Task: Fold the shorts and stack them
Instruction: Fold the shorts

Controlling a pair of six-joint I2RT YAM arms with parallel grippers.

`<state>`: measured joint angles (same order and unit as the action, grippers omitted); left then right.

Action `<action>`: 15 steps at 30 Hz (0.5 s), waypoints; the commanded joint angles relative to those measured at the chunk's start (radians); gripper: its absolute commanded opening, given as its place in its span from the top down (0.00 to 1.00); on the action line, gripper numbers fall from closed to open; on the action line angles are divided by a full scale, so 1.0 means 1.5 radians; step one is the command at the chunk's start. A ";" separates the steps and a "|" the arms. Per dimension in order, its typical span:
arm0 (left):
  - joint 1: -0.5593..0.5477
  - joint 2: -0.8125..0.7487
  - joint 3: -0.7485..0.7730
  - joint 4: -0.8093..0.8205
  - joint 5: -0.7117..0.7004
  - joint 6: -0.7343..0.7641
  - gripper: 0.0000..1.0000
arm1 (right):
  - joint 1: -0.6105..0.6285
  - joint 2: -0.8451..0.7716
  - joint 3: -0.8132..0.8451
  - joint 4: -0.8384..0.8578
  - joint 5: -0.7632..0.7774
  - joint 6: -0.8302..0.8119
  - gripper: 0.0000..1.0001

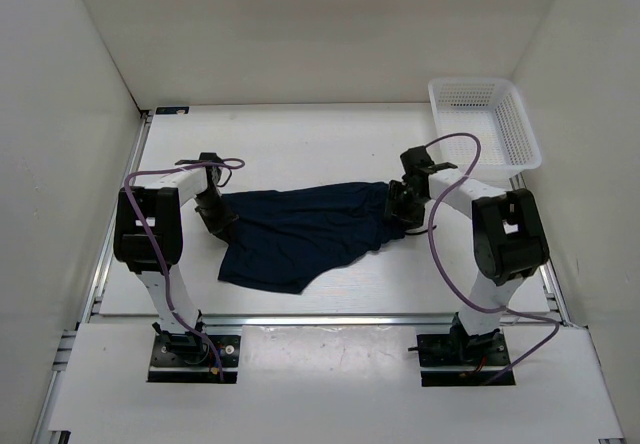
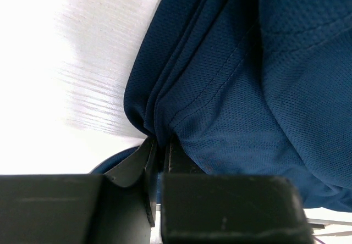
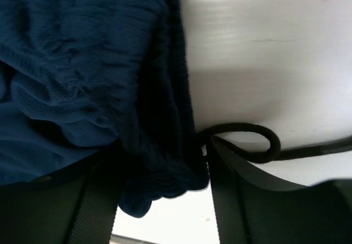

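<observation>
Overhead, the shorts (image 1: 300, 239) lie spread on the counter (image 1: 300, 144). Wrist views add detail: the left tool (image 2: 159, 148) pinches the hem (image 2: 209, 101), and the right tool (image 3: 159, 164) stands wide astride the waistband (image 3: 148, 90).

A white mesh basket (image 1: 522, 129) sits in the far right corner of the white table (image 1: 300, 139), close beside the right wall (image 1: 590, 114). Plain white walls close three sides.

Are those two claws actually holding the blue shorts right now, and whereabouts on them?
The left gripper pinches the shorts at a bunched leg hem. The right gripper stands open around the waistband, not clamping it.
</observation>
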<state>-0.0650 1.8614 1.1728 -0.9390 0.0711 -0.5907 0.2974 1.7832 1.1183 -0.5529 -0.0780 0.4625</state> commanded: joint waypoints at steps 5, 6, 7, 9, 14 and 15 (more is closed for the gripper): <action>-0.006 0.014 0.021 0.038 -0.015 0.004 0.90 | 0.026 0.063 0.012 -0.020 0.096 -0.011 0.52; -0.006 0.014 0.021 0.038 -0.015 0.004 0.90 | 0.032 0.070 0.018 -0.029 0.096 -0.011 0.55; -0.006 0.014 0.029 0.032 -0.021 0.004 0.90 | 0.038 0.077 0.026 -0.047 0.114 -0.011 0.56; -0.006 0.014 0.036 0.032 -0.021 0.004 0.90 | 0.048 0.099 0.041 -0.062 0.134 0.001 0.62; -0.006 0.014 0.043 0.026 -0.021 0.010 0.90 | 0.056 0.116 0.040 -0.062 0.142 0.015 0.89; -0.006 0.014 0.043 0.026 -0.021 0.010 0.90 | 0.056 0.109 0.032 -0.062 0.142 0.023 1.00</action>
<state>-0.0677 1.8786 1.2091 -0.9337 0.0628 -0.5854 0.3717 1.8664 1.2270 -0.6312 0.0277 0.4793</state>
